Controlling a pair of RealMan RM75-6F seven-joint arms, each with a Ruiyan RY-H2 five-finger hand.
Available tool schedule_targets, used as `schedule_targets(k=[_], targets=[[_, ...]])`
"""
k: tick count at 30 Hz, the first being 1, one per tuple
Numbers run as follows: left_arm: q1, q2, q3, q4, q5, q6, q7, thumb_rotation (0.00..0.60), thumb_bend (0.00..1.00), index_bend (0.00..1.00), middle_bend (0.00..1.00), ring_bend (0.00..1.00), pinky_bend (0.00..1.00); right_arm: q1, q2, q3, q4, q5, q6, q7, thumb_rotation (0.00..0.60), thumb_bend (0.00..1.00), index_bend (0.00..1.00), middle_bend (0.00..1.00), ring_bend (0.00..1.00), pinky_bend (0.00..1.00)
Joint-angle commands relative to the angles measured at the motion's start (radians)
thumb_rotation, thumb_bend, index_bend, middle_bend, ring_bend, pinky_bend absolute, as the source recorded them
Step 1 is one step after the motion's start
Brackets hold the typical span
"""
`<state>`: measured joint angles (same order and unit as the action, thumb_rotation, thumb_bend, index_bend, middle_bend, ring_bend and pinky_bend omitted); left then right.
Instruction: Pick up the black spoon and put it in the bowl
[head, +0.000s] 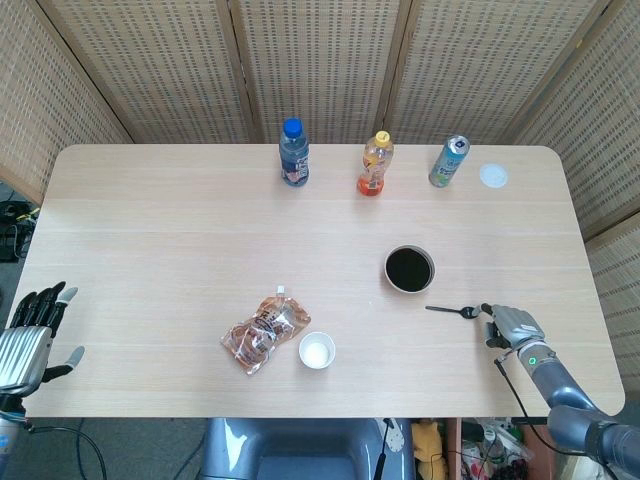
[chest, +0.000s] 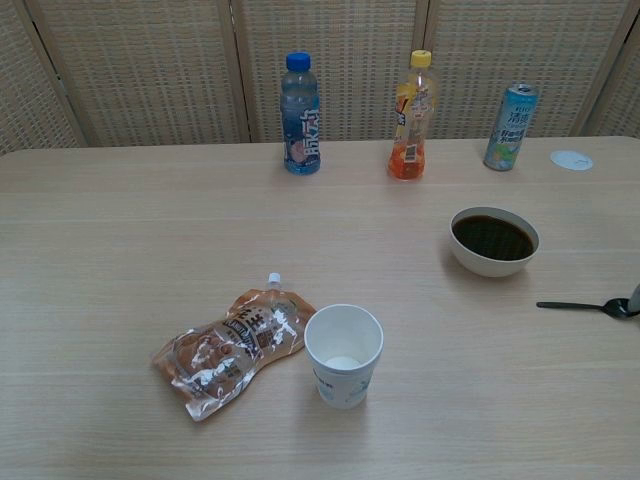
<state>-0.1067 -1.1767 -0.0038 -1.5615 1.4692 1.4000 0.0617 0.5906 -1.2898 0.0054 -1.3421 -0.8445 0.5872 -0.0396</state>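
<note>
Our right hand (head: 512, 325) rests low on the worktop (head: 150, 230) near its front right corner, fingers reaching toward the black spoon (head: 452, 311); a fingertip sits at the spoon's bowl end, and we cannot tell whether it is touching or whether the fingers are closed on anything. In the chest view only a sliver of that hand (chest: 635, 297) shows at the right edge, just at the spoon's (chest: 585, 305) dark bowl. The spoon lies flat on the worktop, its long axis running nearly left to right: the thin handle points left, toward the middle of the table, and the bowl end points right toward our right hand. It lies just in front of and slightly right of the bowl (head: 410, 269), apart from it; the bowl is white outside and looks dark inside. Our left hand (head: 32, 335) hovers above the front left part of the worktop, fingers spread and holding nothing. A paper cup (head: 317, 350) stands near the front centre with an orange pouch (head: 263, 331) just to its left. Along the far side stand a blue-capped bottle (head: 293, 152), an orange drink bottle (head: 375, 164) and a can (head: 449, 161), with a small white disc (head: 493, 176) to the can's right.
</note>
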Motion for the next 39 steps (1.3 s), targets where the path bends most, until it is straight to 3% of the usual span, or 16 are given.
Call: schedule_targets(k=[1,14,39], targets=[[0.002,0.000,0.001,-0.002,-0.001,0.001,0.003,0.600,0.32,0.00,0.00,0.00,0.00,0.002,0.002,-0.001,0.010,0.006,-0.005,-0.001,0.600,0.97,0.27,0.95,0.99,1.00],[0.004,0.001,0.001,-0.003,0.000,0.005,0.002,0.600,0.32,0.00,0.00,0.00,0.00,0.006,0.024,0.021,-0.033,-0.020,0.022,-0.002,0.600,0.97,0.27,0.95,0.99,1.00],[0.017,0.000,0.007,0.023,-0.010,0.003,-0.022,0.600,0.32,0.00,0.00,0.00,0.00,0.078,-0.068,0.022,0.013,0.005,-0.033,-0.038,0.600,0.97,0.27,0.95,0.99,1.00]])
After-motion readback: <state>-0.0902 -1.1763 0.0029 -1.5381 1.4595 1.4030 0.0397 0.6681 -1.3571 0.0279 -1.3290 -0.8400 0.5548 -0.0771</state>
